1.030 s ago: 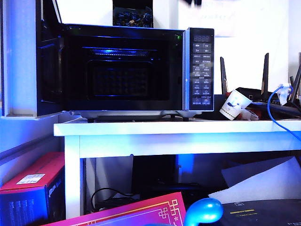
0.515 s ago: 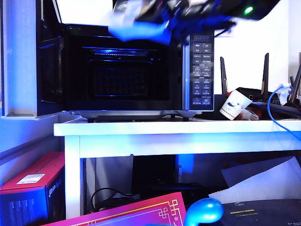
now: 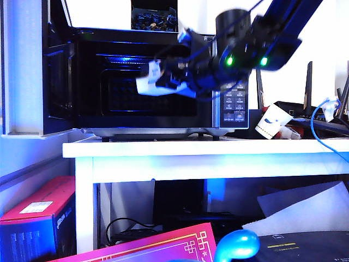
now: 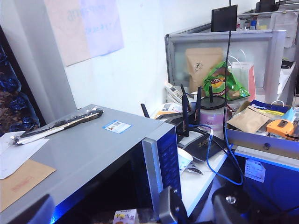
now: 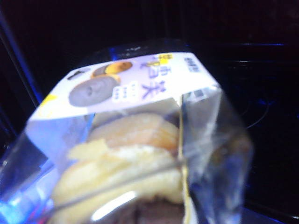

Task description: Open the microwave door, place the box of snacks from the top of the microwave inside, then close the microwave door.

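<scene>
White bench [image 3: 207,148] fills the middle band of the exterior view and carries the microwave [image 3: 158,82], which stands in the upper left half of the frame. Its door [image 3: 32,71] is swung fully open at the far left edge, so the dark cavity faces the camera. A black carton [image 3: 154,18] of blue-wrapped sweets shows behind the microwave at top centre. The button panel [image 3: 234,103] lies at the microwave's right side, partly hidden by the right arm [image 3: 256,46], which enters from the upper right. The right end effector [image 3: 177,76] hangs in front of the cavity opening, centre frame, clamped on the box of snacks [image 3: 150,83]; the box is held in the air before the opening, above the cavity floor. In the right wrist view the box [image 5: 135,140] fills the frame, clear wrap over pale pastries, with the dark cavity behind. A paper cup [image 3: 271,121] lies tilted on the bench right of the microwave, near router antennas [image 3: 308,87]. The left wrist view looks across the grey microwave roof [image 4: 84,144]; the left end effector [image 4: 196,212] shows only partly at the bottom edge, fingers set wide apart, holding nothing.
</scene>
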